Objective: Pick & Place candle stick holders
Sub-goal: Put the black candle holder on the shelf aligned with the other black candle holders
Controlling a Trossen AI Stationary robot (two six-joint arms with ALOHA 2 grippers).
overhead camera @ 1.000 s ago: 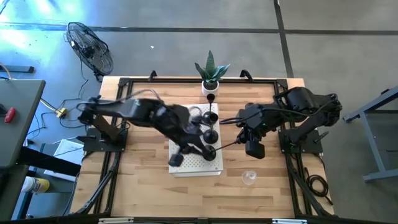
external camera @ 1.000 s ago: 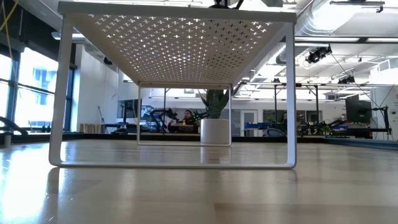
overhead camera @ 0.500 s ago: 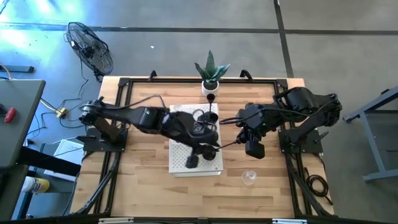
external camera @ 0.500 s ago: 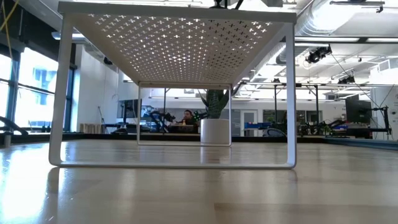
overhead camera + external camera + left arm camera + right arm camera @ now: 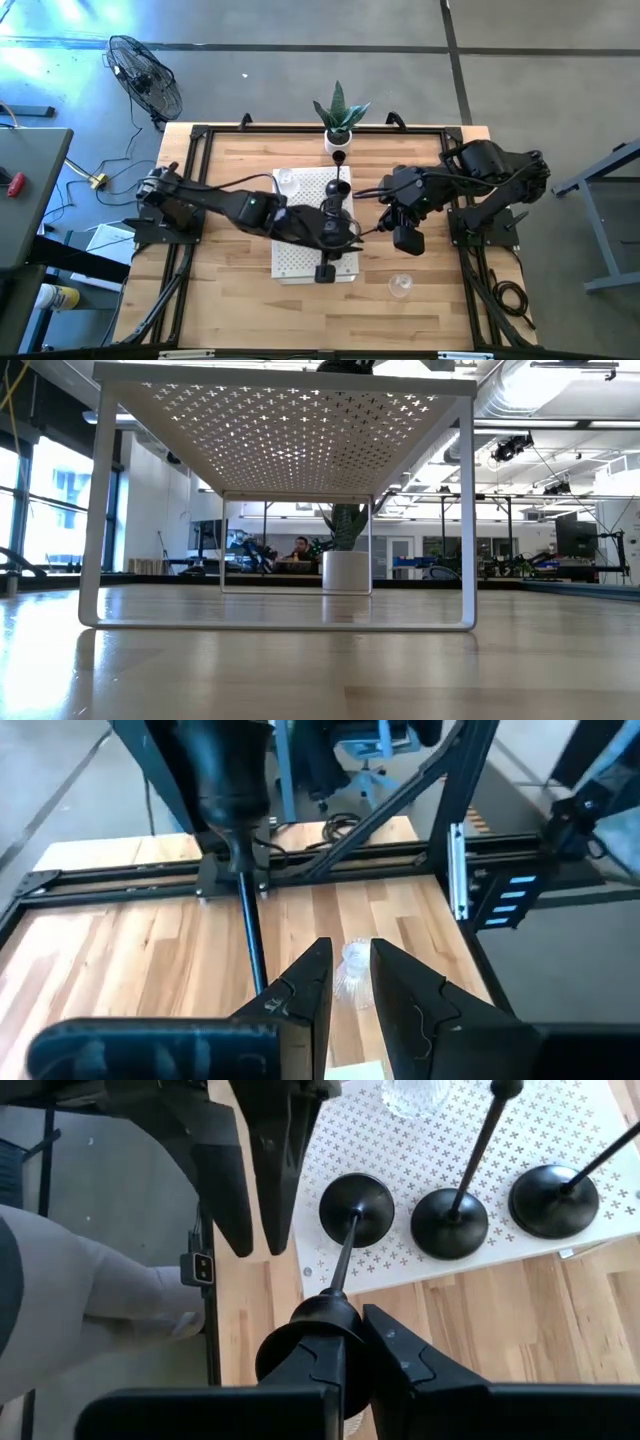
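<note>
The right gripper (image 5: 352,1330) is clamped shut on the cupped top of a black candle stick holder (image 5: 357,1208), right of centre in the high view. The thin stem is seen slanting away from the fingers to the round domed base, which lies over the near-right corner of the white perforated stand (image 5: 300,262); whether that base rests on the stand cannot be told. Just beside it, two more black holders (image 5: 450,1225) are lined up upright on the same stand. One glass holder (image 5: 287,180) is found at the stand's upper-left part. The left gripper (image 5: 349,952) is reached across from the left of the high view to the stand's right edge, fingers slightly parted and nothing gripped between them. Past those fingers a second glass holder (image 5: 401,285) is spotted on the bare wooden table (image 5: 230,300), lower right of the stand and well apart from it. At the top centre of the high view a white pot with a green plant (image 5: 337,140) is set beyond the stand. In the low view the stand is seen from beneath, with a person (image 5: 300,546) far off in the room.
</note>
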